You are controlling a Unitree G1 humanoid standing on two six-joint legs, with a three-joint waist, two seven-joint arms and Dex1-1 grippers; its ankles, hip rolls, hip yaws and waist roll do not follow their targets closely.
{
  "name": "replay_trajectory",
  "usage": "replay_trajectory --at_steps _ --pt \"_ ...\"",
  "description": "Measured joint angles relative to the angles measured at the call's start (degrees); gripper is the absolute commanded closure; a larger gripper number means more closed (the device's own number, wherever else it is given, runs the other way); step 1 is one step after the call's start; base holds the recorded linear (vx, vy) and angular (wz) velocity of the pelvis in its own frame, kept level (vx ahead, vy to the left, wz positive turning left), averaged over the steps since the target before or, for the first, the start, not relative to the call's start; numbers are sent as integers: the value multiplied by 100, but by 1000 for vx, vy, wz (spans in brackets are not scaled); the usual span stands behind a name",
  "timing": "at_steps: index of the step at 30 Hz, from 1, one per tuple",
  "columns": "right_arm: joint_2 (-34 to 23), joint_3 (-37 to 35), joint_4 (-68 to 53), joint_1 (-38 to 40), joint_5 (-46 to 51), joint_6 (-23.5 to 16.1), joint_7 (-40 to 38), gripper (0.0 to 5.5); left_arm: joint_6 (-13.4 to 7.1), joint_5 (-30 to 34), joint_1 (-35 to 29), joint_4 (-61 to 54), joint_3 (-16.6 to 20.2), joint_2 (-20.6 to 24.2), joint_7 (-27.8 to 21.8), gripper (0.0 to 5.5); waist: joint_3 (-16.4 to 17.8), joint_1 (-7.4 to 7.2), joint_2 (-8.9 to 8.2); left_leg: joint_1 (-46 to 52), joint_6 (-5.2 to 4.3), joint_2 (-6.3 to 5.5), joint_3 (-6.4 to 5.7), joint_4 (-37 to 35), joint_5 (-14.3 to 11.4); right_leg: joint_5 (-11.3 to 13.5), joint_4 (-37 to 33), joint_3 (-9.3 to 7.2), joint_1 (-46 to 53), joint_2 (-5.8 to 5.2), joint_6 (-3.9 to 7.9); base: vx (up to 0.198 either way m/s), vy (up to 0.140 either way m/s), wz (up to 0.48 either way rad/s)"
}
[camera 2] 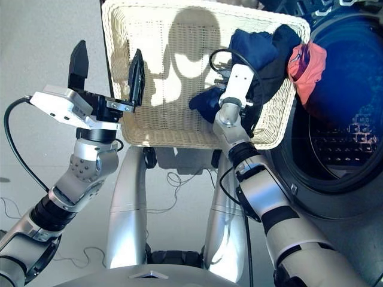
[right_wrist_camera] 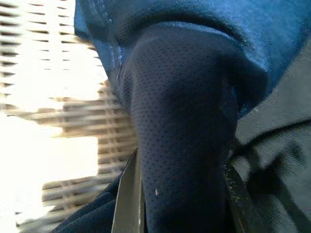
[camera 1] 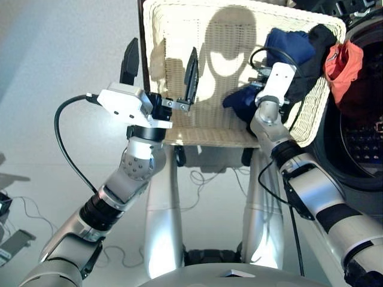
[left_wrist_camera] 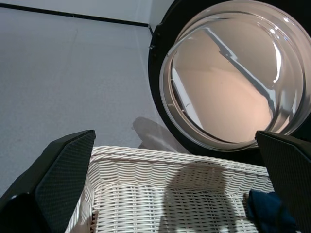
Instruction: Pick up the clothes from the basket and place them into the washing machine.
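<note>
**Right gripper clamped on the navy garment in the basket**

The basket stood in front of the robot, just beside the washer, which was on the robot's right. The washer's porthole was open, and the perforated drum showed inside it. In the left wrist view, the door with its clear bowl glass stood beyond the far rim of the basket.

All 3 garments were at the right end of the basket. The navy garment lay inside, partly bunched near the right wall. The black garment lay beside it and along the right wall. The coral garment hung over the far right corner of the rim, on the side of the washer's opening.

The right gripper was down in the basket, with its 2 fingers closed on a fold of the navy cloth. In the right wrist view, the fold stood between the fingers and filled the gap.

The left gripper was held above the near left corner of the basket, its 2 fingers wide apart and holding nothing. One finger was outside the left rim and the other over the basket floor. A black cable ran from the left wrist.
</note>
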Motion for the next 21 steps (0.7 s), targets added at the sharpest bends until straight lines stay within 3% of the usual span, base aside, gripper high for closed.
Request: replay_trajectory --at_steps 1,3,4,7,12,17,19,21 --pt "-107 31 -386 194 0 4 21 550 3 4 14 7 16 -1 -2 0 -4 42 -3 -9 13 5 6 -7 28 -5 2 7 -13 -16 -7 0 0 0" --pt "-240 10 -958 617 -3 -72 109 550 5 6 57 -15 104 2 12 0 4 -26 -15 6 27 9 2 13 13 -9 -4 -15 9 4 -6 112 6 -16" --pt "-258 -44 -1236 816 4 -138 160 550 6 14 116 -26 142 7 21 0 3 -15 -15 21 -7 5 -16 23 8 -27 2 -24 52 -5 -4 119 -1 4" --pt "-236 -559 -2318 1846 135 -682 380 550 1 66 241 -94 269 8 52 0 -3 -123 -44 60 8 -11 -30 -10 -10 -42 -62 -50 110 -10 4 0 0 0" --pt "-82 -1456 -2645 2881 821 -1304 662 550 -2 151 454 -97 490 27 91 0 4 -341 -73 59 32 -42 -64 0 -28 -54 -76 -93 146 -28 23 0 0 0" --pt "18 -2339 -2473 3012 1218 -1784 374 550 -22 169 540 -102 712 46 94 0 12 -511 -148 30 10 -5 -102 187 -127 -130 83 -107 142 -4 60 -34 8 -18" --pt "11 -2710 -2270 2878 1203 -2009 61 550 -70 169 527 -114 729 66 96 0 10 -521 -165 16 17 -7 -114 224 -120 -116 142 -105 121 -8 17 -31 -10 17" --pt "-92 -3027 -1782 2543 1178 -2104 -384 550 -131 169 530 -133 739 72 101 0 12 -501 -170 -15 13 -8 -139 264 -123 -146 193 -104 94 -9 49 0 0 0"
